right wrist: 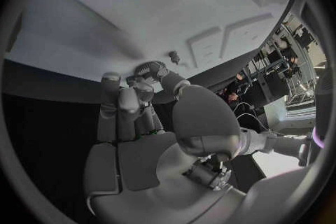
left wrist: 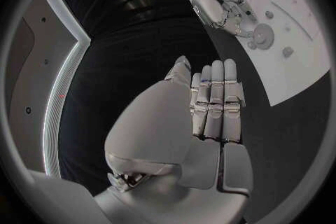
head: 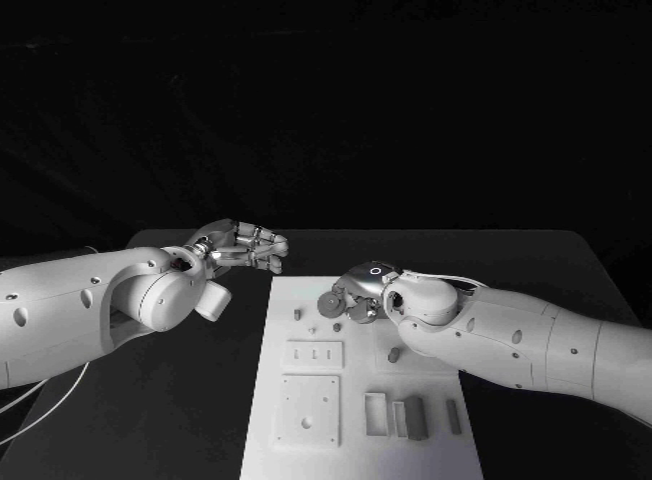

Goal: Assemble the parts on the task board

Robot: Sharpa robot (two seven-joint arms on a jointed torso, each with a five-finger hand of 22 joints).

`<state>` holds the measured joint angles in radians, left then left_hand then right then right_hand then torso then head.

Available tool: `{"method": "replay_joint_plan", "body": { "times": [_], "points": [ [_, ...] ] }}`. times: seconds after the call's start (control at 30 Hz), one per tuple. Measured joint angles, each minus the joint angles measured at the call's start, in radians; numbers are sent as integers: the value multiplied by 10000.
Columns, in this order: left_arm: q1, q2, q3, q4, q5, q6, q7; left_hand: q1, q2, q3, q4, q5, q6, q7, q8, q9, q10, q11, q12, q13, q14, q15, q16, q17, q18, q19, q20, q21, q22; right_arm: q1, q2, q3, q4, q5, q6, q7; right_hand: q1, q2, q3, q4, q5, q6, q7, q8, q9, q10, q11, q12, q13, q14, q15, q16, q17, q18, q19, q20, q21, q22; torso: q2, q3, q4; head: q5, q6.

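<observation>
Now over the white task board [head: 358, 290], flat and matte, running lengthwise down the middle of the black desk [head: 542, 260]. Right robot hand [head: 352, 296] low at the board's far end, fingers pinching a small round toothed part [head: 331, 304], disc-shaped, metallic grey. Left robot hand [head: 245, 246] just off the board's far left corner above bare desk, fingers straight and close together, holding nothing. Wide dark margins of desk on both sides of the board. Near end crowded: square raised plates [head: 309, 408] and slim upright rectangular blocks [head: 413, 415]. Small pegs [head: 395, 353] dotted mid-board, smooth and mostly dark grey.
</observation>
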<state>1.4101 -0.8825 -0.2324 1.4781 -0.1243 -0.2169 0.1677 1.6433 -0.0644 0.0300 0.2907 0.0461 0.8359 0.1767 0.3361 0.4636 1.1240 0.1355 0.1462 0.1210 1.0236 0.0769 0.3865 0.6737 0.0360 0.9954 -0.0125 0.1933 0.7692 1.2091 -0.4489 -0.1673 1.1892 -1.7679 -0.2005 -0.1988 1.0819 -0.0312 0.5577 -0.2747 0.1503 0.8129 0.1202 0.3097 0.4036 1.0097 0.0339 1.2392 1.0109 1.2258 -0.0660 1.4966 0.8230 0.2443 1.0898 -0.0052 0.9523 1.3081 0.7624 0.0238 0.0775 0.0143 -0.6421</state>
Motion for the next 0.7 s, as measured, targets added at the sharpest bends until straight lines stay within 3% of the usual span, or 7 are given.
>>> {"method": "replay_joint_plan", "body": {
  "times": [0.3,0.57,0.7],
  "points": [
    [0,-55,-2,4,0,-11,-2,0,0,0,0,0,0,0,0,0,0,0,0,0,0,0,-40,10,-2,0,0,0,0,5,-338,16,285,45,-160,-1,-61,-61,0,-55,0,-2,2,0,-13,-1,0,38,1,0,0,0,0,1,-1,1,0,0,1,-2,-15,21,25],
    [1,-105,-2,-95,-1,-30,-1,0,0,0,0,0,0,0,0,-1,0,0,-34,0,0,0,-39,20,44,0,0,0,0,345,-1230,466,1298,292,-598,17,-78,-322,0,-55,0,-13,13,0,-25,-2,3,38,-19,0,0,0,0,0,-2,3,0,0,0,10,-59,9,99],
    [1,-96,-4,-192,-1,-40,1,0,0,0,0,0,0,0,-15,-1,0,0,-36,0,0,0,-39,20,101,1,1,0,0,486,-1817,606,1793,526,-805,62,-52,-427,0,-55,0,-14,14,0,-25,-2,3,38,-32,-1,0,0,0,0,-2,4,0,0,-13,34,-117,27,148]
  ]
}}
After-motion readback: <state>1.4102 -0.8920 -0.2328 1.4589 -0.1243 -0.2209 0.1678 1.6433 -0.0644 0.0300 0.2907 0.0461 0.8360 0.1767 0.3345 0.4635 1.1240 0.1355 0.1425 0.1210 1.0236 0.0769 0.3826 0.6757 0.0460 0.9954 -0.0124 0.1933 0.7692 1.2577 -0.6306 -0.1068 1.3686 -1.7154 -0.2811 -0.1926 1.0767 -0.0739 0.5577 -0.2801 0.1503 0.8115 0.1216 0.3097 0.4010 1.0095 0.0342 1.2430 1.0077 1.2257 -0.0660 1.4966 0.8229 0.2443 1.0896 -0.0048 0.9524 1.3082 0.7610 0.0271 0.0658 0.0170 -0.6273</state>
